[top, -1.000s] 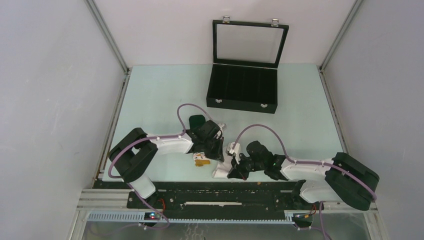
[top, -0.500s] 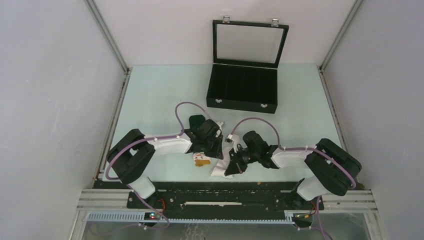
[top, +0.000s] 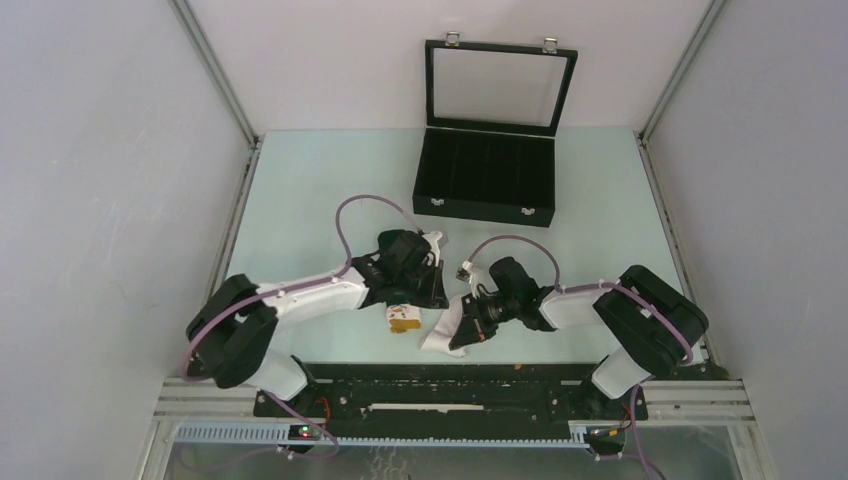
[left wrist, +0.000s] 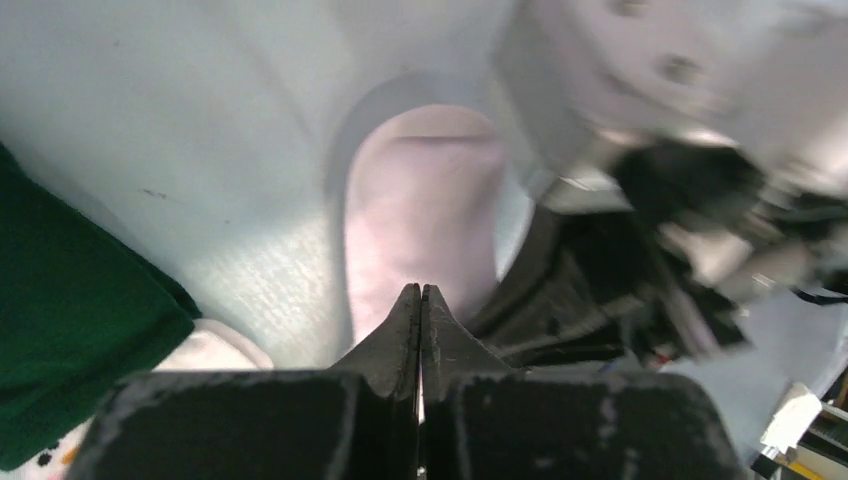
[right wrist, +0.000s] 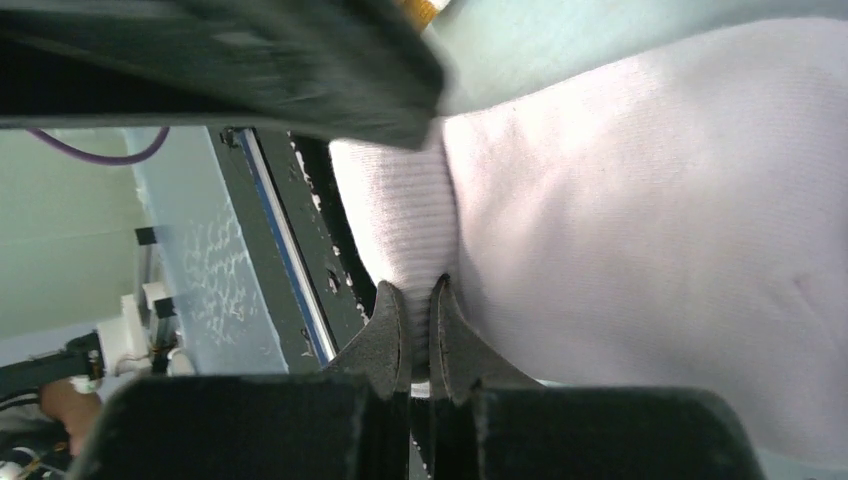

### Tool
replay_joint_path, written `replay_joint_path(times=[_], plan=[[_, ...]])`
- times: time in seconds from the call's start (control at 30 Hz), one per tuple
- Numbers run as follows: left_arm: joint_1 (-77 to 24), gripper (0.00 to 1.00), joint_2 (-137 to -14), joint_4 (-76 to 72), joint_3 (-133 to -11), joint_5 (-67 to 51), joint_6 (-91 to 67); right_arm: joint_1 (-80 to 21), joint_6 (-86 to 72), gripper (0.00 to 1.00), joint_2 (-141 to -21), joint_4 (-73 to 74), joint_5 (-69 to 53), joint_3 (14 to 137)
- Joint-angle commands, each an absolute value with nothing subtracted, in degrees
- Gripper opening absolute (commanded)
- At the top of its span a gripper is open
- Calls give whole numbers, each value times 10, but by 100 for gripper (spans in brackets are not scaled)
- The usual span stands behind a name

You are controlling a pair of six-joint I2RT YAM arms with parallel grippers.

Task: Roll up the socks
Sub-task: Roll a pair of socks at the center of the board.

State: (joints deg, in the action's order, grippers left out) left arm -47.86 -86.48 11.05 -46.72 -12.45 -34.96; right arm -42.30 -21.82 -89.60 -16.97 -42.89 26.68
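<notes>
The white sock (top: 437, 338) lay low in the centre of the top view, near the table's (top: 300, 200) front edge. The green sock (left wrist: 70, 330) was just to its left, mostly hidden under the left arm. The left gripper (left wrist: 420, 295) had its jaws pressed together on nothing, tips poised over the white sock's rounded end. The right gripper (right wrist: 420, 300) was nipped on a thin fold of the white sock by its ribbed cuff. Both socks looked light, soft and limp, so they would likely sag, stretch and unroll unless pinned. The cuff edge seemed the best place to grip, taking both layers together.
</notes>
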Motion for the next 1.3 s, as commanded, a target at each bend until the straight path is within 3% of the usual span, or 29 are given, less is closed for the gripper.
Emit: replay_joint_path(times=[0.0, 0.43, 1.27], plan=[[-479, 0, -801, 112, -456, -155, -339, -411, -250, 0, -944, -120, -385, 243], [-500, 0, -768, 184, -407, -166, -349, -392, -286, 0, -971, -122, -377, 243], [-533, 0, -804, 149, -428, -168, -348, -406, -296, 0, -962, -112, -353, 243]])
